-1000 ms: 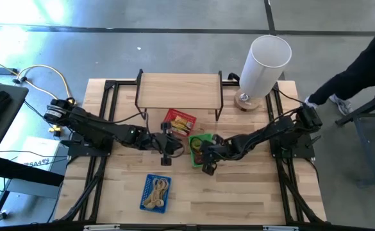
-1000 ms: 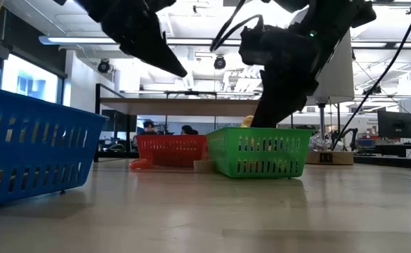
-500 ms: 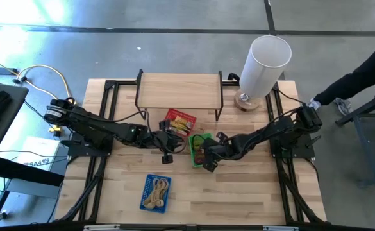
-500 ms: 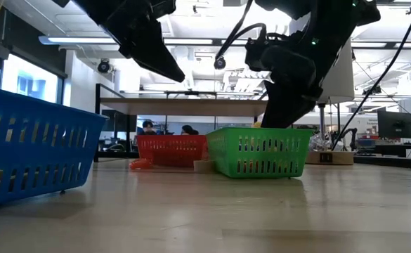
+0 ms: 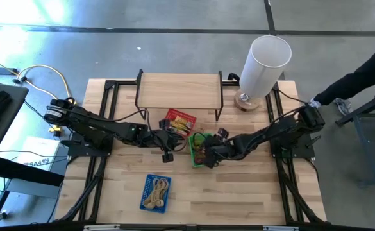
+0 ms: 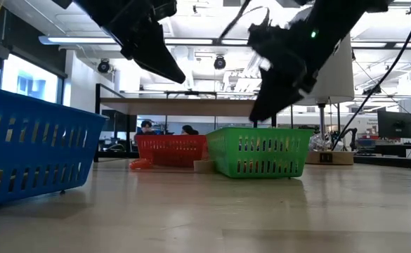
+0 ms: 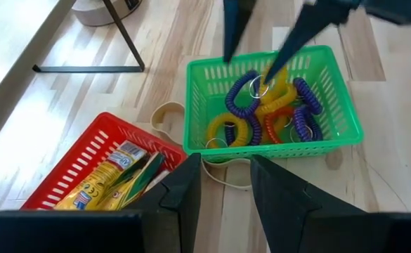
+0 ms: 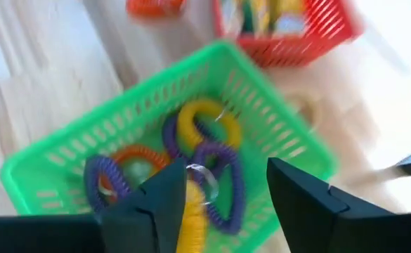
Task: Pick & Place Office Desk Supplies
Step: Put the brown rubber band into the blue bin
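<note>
Both arms are hanging over the middle of the table, jaws parted and holding nothing.

Nearest, a blue basket is sitting with tan bands inside. Farther in, the right gripper is hovering open over the green basket, where purple, orange and yellow coil loops are lying. The left gripper is waiting open just left, before the red basket.

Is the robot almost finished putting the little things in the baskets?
Mostly sorted: coil loops fill the green basket, packets sit in the red basket, tan bands lie in the blue basket. The right gripper is open above the green basket, holding nothing. Left over: an orange loop and a tan band on the table beside the baskets.
</note>
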You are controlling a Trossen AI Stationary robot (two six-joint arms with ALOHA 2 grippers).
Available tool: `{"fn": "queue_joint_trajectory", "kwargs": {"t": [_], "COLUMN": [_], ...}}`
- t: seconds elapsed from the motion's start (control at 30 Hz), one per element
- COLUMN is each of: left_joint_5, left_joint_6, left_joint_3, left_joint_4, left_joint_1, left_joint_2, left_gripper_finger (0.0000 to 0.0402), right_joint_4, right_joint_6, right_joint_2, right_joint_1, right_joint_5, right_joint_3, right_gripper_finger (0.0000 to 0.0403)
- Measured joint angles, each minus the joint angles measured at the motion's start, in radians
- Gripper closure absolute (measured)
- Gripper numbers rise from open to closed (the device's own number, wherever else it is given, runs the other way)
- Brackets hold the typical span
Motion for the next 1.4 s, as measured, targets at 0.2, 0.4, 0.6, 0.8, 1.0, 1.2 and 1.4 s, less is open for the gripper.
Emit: {"fn": "queue_joint_trajectory", "kwargs": {"t": [0.2, 0.4, 0.6, 0.8, 1.0, 1.2, 1.4], "left_joint_5": [0.066, 0.242, 0.258, 0.256, 0.237, 0.235, 0.238], "left_joint_6": [0.002, 0.077, 0.143, 0.188, 0.252, 0.315, 0.319], "left_joint_3": [-0.001, -0.001, -0.001, -0.001, -0.001, -0.001, -0.002], "left_joint_4": [0.007, 0.099, 0.191, 0.219, 0.225, 0.220, 0.252], "left_joint_1": [0.000, 0.014, 0.020, 0.036, 0.047, 0.039, 0.048], "left_joint_2": [0.004, 0.086, 0.203, 0.280, 0.314, 0.322, 0.355], "left_gripper_finger": [0.0286, 0.0286, 0.0286, 0.0286, 0.0286, 0.0286, 0.0286], "right_joint_4": [-0.004, 0.002, 0.010, 0.026, 0.037, 0.037, 0.039], "right_joint_6": [-0.030, -0.045, -0.017, -0.014, -0.016, -0.015, -0.017], "right_joint_2": [-0.068, -0.087, -0.087, -0.087, -0.087, -0.087, -0.087], "right_joint_1": [0.083, 0.186, 0.265, 0.317, 0.336, 0.335, 0.335], "right_joint_5": [0.190, 0.316, 0.341, 0.404, 0.408, 0.407, 0.406], "right_joint_3": [0.000, 0.000, 0.000, 0.000, 0.000, 0.000, 0.000], "right_gripper_finger": [0.0213, 0.0213, 0.0213, 0.0213, 0.0213, 0.0213, 0.0213]}}
